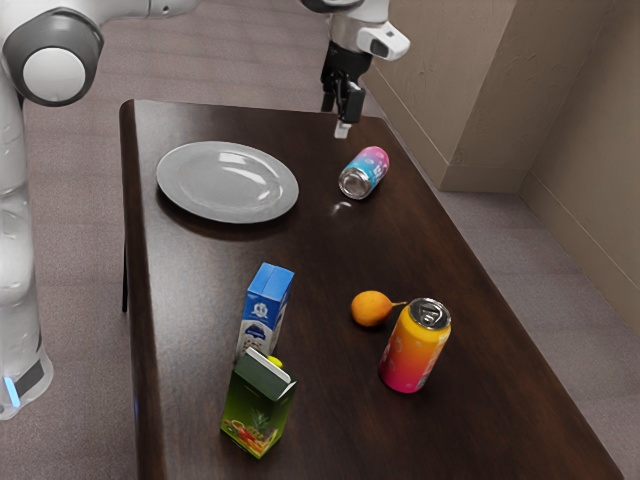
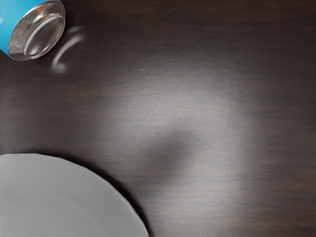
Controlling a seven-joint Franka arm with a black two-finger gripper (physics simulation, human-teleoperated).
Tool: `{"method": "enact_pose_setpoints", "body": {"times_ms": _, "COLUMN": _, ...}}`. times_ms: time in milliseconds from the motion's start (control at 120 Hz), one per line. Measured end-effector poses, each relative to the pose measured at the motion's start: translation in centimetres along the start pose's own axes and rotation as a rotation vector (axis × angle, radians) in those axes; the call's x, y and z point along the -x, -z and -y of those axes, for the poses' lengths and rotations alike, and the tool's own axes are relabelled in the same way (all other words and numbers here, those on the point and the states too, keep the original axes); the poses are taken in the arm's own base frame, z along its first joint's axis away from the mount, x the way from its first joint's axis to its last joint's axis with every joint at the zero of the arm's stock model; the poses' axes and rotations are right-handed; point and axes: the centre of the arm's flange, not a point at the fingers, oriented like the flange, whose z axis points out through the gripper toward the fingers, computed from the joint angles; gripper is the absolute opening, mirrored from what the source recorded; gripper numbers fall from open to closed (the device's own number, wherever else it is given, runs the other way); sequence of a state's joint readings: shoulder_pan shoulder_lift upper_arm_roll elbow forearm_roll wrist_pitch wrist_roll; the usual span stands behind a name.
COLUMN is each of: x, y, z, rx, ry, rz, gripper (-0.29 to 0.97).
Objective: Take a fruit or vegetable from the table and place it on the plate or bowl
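Over the counter's (image 1: 330, 260) far end my hand (image 1: 343, 112) hovers; spread or not, I cannot tell. Exterior view adds the orange fruit (image 1: 370, 308); wrist view, plate (image 2: 49, 197) and tipped can (image 2: 34, 29) close beneath.

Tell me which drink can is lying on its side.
The pink-and-blue metal can beside the round grey plate lies on its side; the orange-and-pink can by the orange fruit stands upright.

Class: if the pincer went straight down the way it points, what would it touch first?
Most likely bare table, in the gap between the plate and the toppled can; the pincer hangs above it, though depth is uncertain.
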State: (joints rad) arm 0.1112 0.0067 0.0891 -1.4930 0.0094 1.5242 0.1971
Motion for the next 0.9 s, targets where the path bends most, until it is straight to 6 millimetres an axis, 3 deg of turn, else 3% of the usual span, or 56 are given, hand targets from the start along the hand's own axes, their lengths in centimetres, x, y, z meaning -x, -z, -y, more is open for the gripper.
{"method": "enact_pose_setpoints", "body": {"times_ms": 425, "x": -0.2, "y": 0.0, "z": -0.5, "rx": 0.004, "ry": 0.016, "rz": 0.007, "gripper": 0.68}}
{"method": "enact_pose_setpoints", "body": {"times_ms": 592, "x": -1.4, "y": -0.3, "z": -2.6, "rx": -0.003, "ry": 0.009, "rz": -0.012, "gripper": 0.68}}
{"method": "enact_pose_setpoints", "body": {"times_ms": 633, "x": -2.6, "y": -1.7, "z": -4.2, "rx": 0.010, "ry": -0.016, "rz": 0.000, "gripper": 0.68}}
{"method": "enact_pose_setpoints", "body": {"times_ms": 667, "x": -3.4, "y": -2.6, "z": -6.9, "rx": 0.018, "ry": -0.059, "rz": 0.008, "gripper": 0.68}}
{"method": "enact_pose_setpoints", "body": {"times_ms": 758, "x": -4.0, "y": -1.0, "z": -20.0, "rx": -0.029, "ry": -0.318, "rz": -0.046, "gripper": 0.68}}
{"method": "enact_pose_setpoints", "body": {"times_ms": 792, "x": -3.7, "y": -0.4, "z": -23.5, "rx": -0.038, "ry": -0.400, "rz": -0.067, "gripper": 0.68}}
{"method": "enact_pose_setpoints", "body": {"times_ms": 833, "x": -3.6, "y": 0.1, "z": -25.0, "rx": -0.049, "ry": -0.452, "rz": -0.084, "gripper": 0.68}}
{"method": "enact_pose_setpoints", "body": {"times_ms": 900, "x": -4.1, "y": 0.8, "z": -23.7, "rx": -0.065, "ry": -0.472, "rz": -0.107, "gripper": 0.68}}
